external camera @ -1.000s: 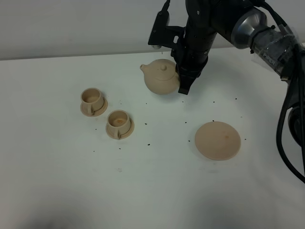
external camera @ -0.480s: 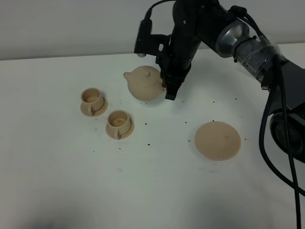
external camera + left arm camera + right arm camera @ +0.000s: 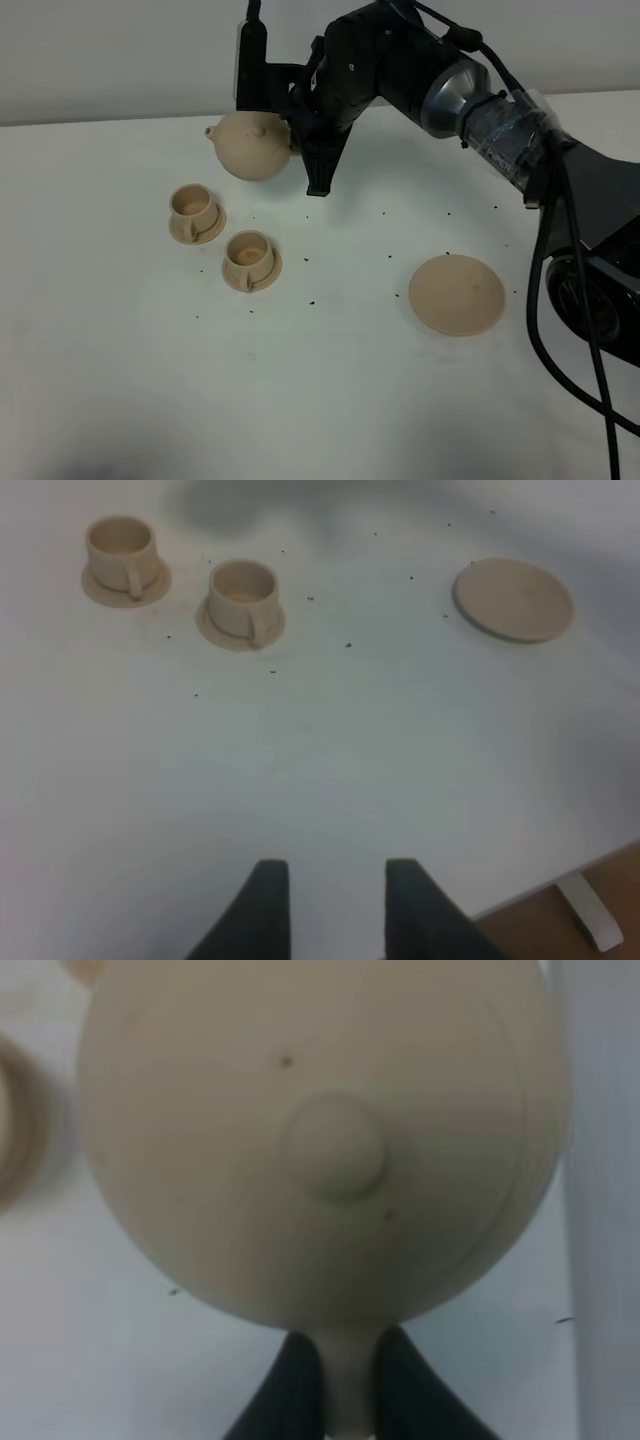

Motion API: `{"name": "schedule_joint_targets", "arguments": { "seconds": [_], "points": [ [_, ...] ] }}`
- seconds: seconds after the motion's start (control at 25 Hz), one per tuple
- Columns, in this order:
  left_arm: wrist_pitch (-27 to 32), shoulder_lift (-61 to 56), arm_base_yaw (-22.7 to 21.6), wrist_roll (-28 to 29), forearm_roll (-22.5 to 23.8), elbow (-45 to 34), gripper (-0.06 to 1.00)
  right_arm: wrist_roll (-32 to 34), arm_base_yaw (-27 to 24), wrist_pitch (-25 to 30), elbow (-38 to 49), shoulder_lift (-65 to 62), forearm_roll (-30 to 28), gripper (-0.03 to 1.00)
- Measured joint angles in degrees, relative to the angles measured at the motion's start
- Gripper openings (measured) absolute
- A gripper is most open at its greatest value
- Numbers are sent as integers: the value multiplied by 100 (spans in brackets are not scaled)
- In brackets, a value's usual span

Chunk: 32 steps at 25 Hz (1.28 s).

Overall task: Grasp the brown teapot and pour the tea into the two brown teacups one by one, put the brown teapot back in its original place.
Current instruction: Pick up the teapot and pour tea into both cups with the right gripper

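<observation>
**Teapot in R gripper, off its saucer, up by the cups**

The R gripper [image 3: 312, 165] is clamped on the loop handle of the teapot [image 3: 252, 148]. The wrist cam shows both dark fingers pinching the handle just below the pot's body. The spout points to the robot's left and the lid knob is up, approx. level. The pot sits beyond the far cup [image 3: 192, 205]; can't tell its height over the table.

The near cup [image 3: 248, 252] stands just beside the far one, each on its own small saucer. What's inside them is unclear.

The big saucer [image 3: 456, 293] lies bare, well apart on the robot's right.

The L gripper [image 3: 335, 900] hangs over the front of the table w/ fingers apart, nothing between them.

**Surface and room**
- The table [image 3: 330, 380] is plain white, w/ small dark specks [image 3: 312, 300] scattered around the cups and big saucer.
- The wall [image 3: 120, 50] behind is pale grey.
- The L wrist cam catches the table edge, a white table leg [image 3: 590, 920] and brown floor [image 3: 540, 935] below.
</observation>
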<state>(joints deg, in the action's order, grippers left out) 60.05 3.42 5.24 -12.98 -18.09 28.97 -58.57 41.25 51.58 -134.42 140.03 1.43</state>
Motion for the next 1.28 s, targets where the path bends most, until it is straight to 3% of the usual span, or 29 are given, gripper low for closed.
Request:
{"name": "schedule_joint_targets", "arguments": {
  "seconds": [0.32, 0.68, 1.28],
  "points": [
    [0, 0, 0, 0, 0, 0, 26, -16, 112, -378, 0, 409, -225, 11],
    [0, 0, 0, -5, 0, 0, 26, 91, 112, -1179, 0, 640, -700, 11],
    [0, 0, 0, -5, 0, 0, 26, 397, 118, -1521, 0, 851, -1294, 11]
  ]
}}
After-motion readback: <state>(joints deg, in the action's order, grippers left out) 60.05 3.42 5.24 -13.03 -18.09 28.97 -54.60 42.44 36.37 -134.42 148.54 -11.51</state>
